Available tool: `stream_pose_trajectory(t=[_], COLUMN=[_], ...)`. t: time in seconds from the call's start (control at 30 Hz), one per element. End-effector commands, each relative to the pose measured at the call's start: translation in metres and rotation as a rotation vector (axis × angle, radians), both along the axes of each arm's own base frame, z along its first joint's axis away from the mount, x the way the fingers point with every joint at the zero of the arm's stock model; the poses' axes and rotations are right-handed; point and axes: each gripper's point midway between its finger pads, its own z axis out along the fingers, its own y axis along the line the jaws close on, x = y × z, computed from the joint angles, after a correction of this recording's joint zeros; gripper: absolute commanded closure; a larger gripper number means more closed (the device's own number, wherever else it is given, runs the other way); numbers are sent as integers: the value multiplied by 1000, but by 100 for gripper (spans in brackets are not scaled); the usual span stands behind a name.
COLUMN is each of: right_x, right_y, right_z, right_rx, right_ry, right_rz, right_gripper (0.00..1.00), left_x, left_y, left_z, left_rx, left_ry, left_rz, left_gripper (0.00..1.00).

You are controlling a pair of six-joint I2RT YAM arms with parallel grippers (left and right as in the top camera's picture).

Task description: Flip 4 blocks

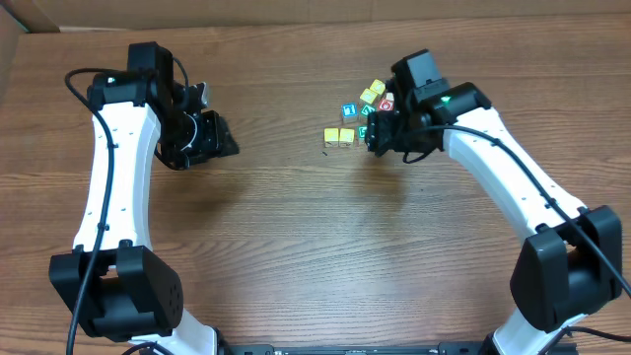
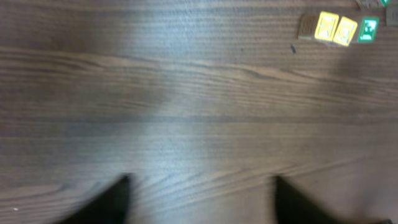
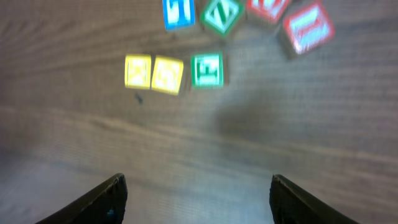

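Blocks (image 3: 207,68) lie clustered on the table (image 1: 315,247), just right of centre. The right gripper (image 3: 197,183) hovers just beside them, fingers spread and empty, apparently lining up a pick. The left gripper (image 2: 202,182), also spread and empty, hangs well apart at far left.

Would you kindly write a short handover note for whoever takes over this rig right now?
Left gripper: jaws open, empty, well away from the cubes.
Right gripper: jaws open, empty, close beside the cubes.
Things: two yellow-faced wooden letter cubes lie side by side, the teal-faced wooden cube is next to them, and the red-faced wooden cube is beyond.
Done: the views do not show which cubes are already flipped.
Left: check each face, then flip whatever remains of the four.
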Motion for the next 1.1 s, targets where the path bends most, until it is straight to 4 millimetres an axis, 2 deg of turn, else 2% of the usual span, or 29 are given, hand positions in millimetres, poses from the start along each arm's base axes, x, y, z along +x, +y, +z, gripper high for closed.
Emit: stream_pose_trajectory(t=[0.0,0.13,0.5,0.73,1.07], right_x=[19,31,53,66,69], right_y=[-4,3,10,16,23], right_z=[0,-5,-53,-70,-70], right_rx=[-58,-39,-72,-58,-27], right_ry=[-66,-92,-93,-113,-124], right_rz=[-86,-100,-78,-78,-67], right_gripper=[26,27,23,24,49], left_x=[9,11,11,11,11], left_y=[0,-7,-9,-9,-9], left_z=[3,4,4,4,4], left_rx=[41,41,41,41,41], left_ry=[-28,-40,-40,-40,-40], left_rz=[13,-5,-11,-11,-11], left_gripper=[0,0,0,0,0])
